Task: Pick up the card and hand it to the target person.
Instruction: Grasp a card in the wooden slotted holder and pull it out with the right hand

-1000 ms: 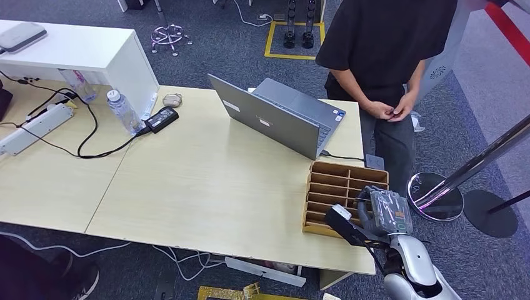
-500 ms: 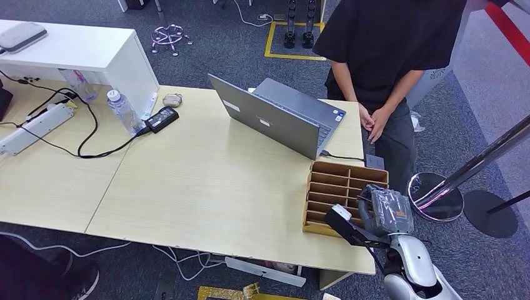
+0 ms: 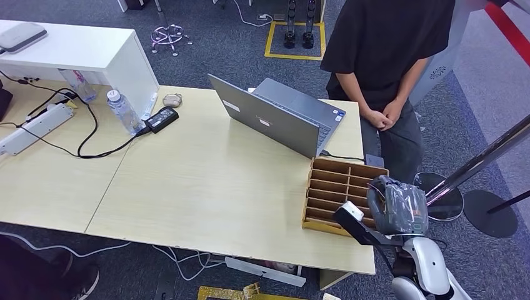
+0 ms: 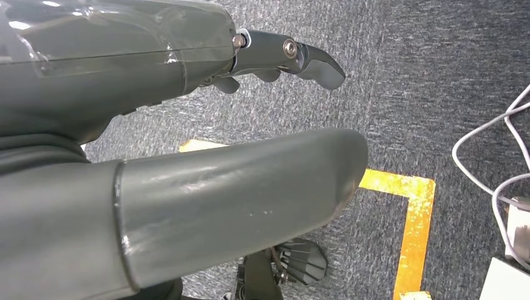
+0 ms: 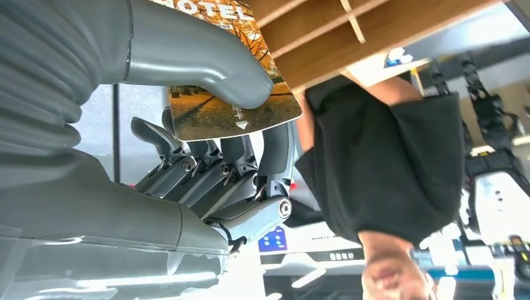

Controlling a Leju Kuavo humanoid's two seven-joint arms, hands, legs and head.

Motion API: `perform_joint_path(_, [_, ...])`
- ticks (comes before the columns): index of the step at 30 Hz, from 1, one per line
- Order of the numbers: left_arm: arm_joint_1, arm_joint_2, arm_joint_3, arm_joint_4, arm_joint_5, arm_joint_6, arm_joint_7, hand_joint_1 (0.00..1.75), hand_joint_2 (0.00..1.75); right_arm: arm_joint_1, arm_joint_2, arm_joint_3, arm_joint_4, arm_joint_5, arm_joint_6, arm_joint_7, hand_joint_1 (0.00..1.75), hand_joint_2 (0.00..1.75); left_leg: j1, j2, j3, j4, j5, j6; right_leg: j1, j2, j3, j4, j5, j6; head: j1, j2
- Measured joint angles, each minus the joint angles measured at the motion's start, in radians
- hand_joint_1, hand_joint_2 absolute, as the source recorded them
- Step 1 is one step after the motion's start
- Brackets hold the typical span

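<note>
Orange-brown card: the card, with "HOTEL" lettering readable in the right wrist view, is pinched between the thumb and the fingers of the right hand, so it's already out of the organizer.

Wooden organizer: the slotted wooden organizer sits at the near right corner of the table, just near of the laptop.

What changed: compared with a second ago, the right hand has been lifted up and shifted right, off the organizer's right edge and toward the open floor. The card has been carried with it.

Person: the person in the black shirt is standing at the far right of the table. Hands that were held at the front a second ago are clasped there now too, after a small shuffle; no hand is reached out yet.

Left hand: the left hand is seen hanging over grey carpet, fingers apart, nothing held.

Card in head view: probably hidden under the hand's cover, can't really be made out there.

Meaning for the task: the pick looks done, and the handover is what's left. The card would need to be carried farther away toward the person.
</note>
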Motion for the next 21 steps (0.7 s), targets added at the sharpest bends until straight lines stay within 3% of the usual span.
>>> perform_joint_path(8, [0.000, -0.003, 0.000, 0.000, -0.021, -0.003, 0.001, 0.00, 0.00, 0.014, 0.000, -0.048, -0.028, -0.089, -0.148, -0.111, 1.60, 1.75, 0.000, 0.000, 0.000, 0.000, 0.000, 0.000, 0.000, 0.000, 0.000, 0.000, 0.000, 0.000, 0.000, 0.000])
perform_joint_path(21, [-0.002, -0.015, -0.003, 0.000, -0.068, -0.009, 0.008, 0.00, 0.00, -0.070, 0.007, -0.092, 0.034, -0.301, -0.152, -0.257, 1.64, 1.75, 0.000, 0.000, -0.001, 0.000, 0.000, 0.000, 0.000, 0.000, 0.000, 0.000, 0.000, 0.000, 0.000, 0.000])
